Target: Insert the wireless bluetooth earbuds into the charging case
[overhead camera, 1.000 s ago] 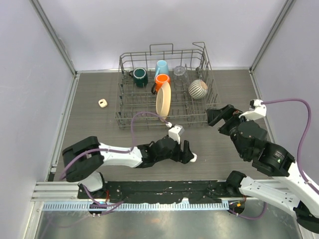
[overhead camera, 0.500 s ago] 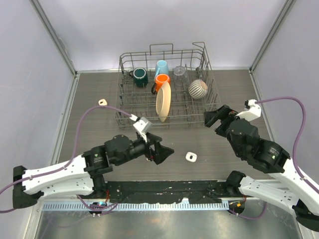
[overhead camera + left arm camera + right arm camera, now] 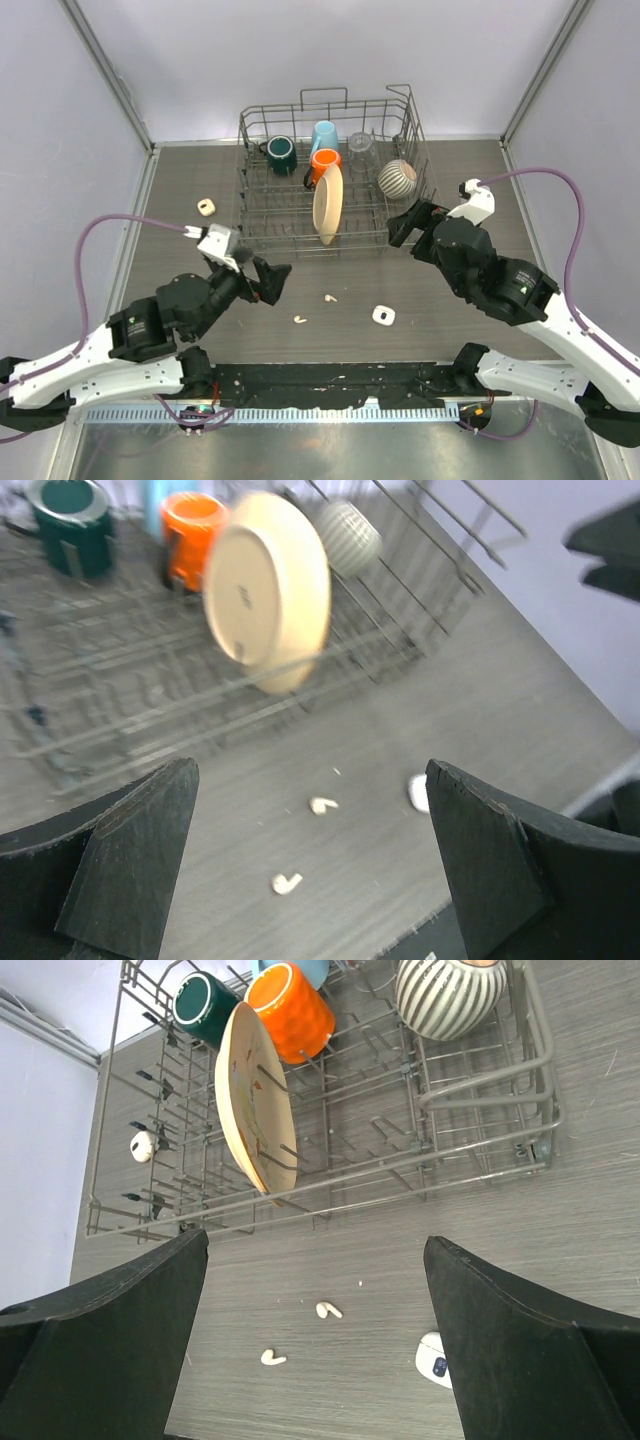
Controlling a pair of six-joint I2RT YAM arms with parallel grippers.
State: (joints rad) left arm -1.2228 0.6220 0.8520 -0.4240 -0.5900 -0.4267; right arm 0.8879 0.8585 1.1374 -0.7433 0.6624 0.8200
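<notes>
Two tiny cream earbuds lie apart on the grey table: one (image 3: 329,298) in front of the rack, one (image 3: 299,320) nearer the front edge. Both show in the left wrist view (image 3: 322,805) (image 3: 286,883) and the right wrist view (image 3: 327,1310) (image 3: 272,1358). A small white charging case (image 3: 383,315) (image 3: 435,1360) (image 3: 418,792) lies to their right. A second cream case (image 3: 206,207) (image 3: 144,1145) lies left of the rack. No other earbuds show. My left gripper (image 3: 270,278) (image 3: 308,772) is open and empty, raised left of the earbuds. My right gripper (image 3: 405,225) (image 3: 315,1242) is open and empty, high by the rack's right front corner.
A wire dish rack (image 3: 255,240) stands at the back middle. It holds a green mug (image 3: 281,153), an orange mug (image 3: 324,162), a blue cup (image 3: 324,135), a glass (image 3: 361,148), a striped bowl (image 3: 398,179) and a cream plate (image 3: 327,203). Walls enclose the table.
My left arm has pulled back to the left, away from the white case, and the two earbuds now show on the table. My right gripper has moved left toward the rack.
</notes>
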